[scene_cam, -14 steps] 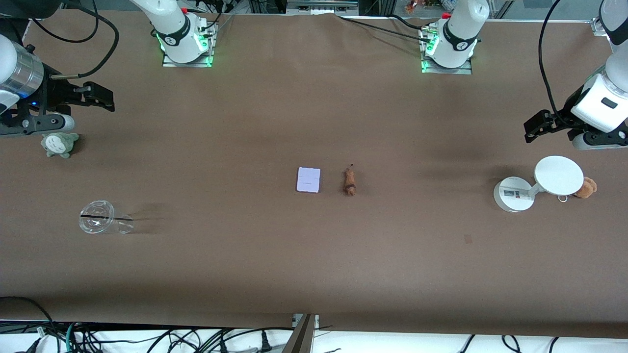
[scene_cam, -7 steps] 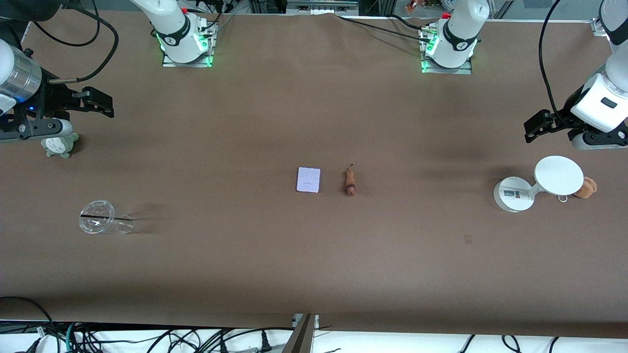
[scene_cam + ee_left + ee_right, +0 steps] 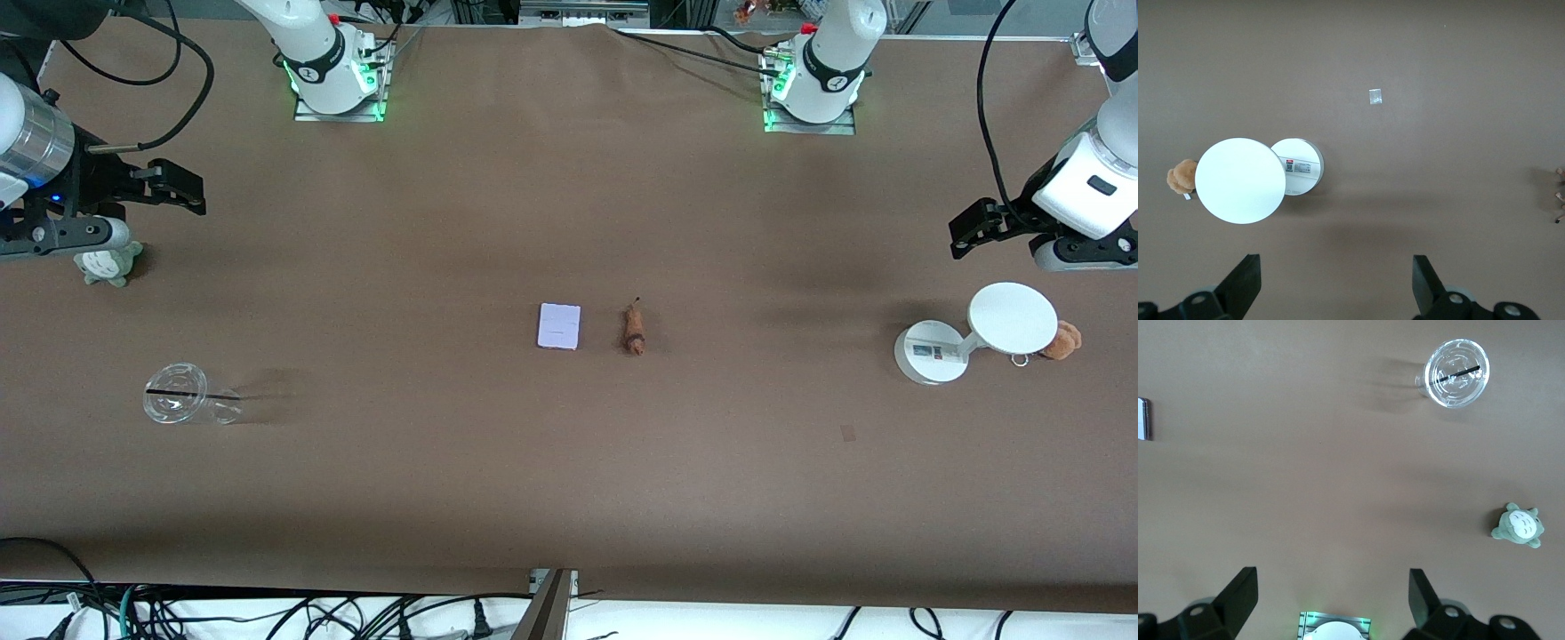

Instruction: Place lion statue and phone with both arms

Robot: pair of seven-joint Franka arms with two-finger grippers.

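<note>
The phone (image 3: 559,326), a flat pale lavender rectangle, lies at the table's middle. Its end also shows at the edge of the right wrist view (image 3: 1143,419). Beside it, toward the left arm's end, lies the small reddish-brown lion statue (image 3: 634,330). My left gripper (image 3: 965,233) (image 3: 1336,268) hangs open and empty over the left arm's end of the table, next to the white stand. Over the right arm's end, my right gripper (image 3: 182,187) (image 3: 1331,588) is open with nothing in it. Both grippers are far from the phone and the lion.
A white round stand (image 3: 932,354) (image 3: 1298,167) and a tan plush (image 3: 1062,340) sit below the left gripper. A grey-green plush (image 3: 107,265) (image 3: 1518,525) and a clear lidded cup (image 3: 182,404) (image 3: 1457,373) lie at the right arm's end. A tape scrap (image 3: 847,433) is stuck to the table.
My right hand has drifted slightly toward the grey-green plush and now covers part of it. The left arm, phone and lion have not moved.
</note>
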